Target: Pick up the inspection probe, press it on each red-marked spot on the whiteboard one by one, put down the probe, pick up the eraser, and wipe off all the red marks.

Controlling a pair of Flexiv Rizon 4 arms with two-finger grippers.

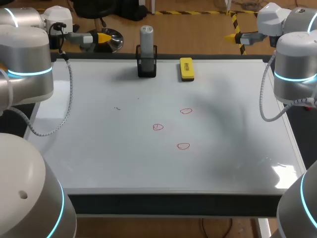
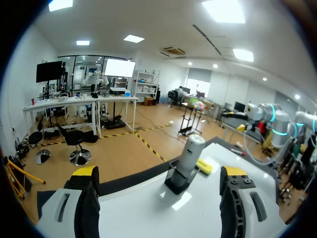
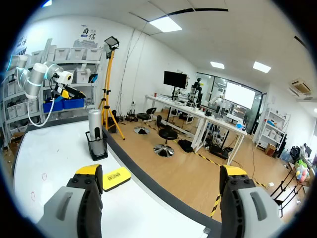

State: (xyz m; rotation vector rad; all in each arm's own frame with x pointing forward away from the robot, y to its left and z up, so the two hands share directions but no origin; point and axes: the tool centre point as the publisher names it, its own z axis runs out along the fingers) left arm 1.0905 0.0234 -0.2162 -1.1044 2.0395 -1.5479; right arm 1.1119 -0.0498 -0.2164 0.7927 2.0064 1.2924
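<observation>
Up beyond the whiteboard [image 1: 99, 158], left gripper [image 1: 103, 37] and right gripper [image 1: 232, 36] point inward (fingers spread wide, both empty).

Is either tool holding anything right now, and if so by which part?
Nothing is held. The left tool and right tool are both open and empty; the probe stands in its holder, and the eraser lies beside it.

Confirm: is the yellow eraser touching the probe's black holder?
Apart. The head view shows a strip of bare whiteboard between the eraser and the holder; the right wrist view shows the same gap.
</observation>
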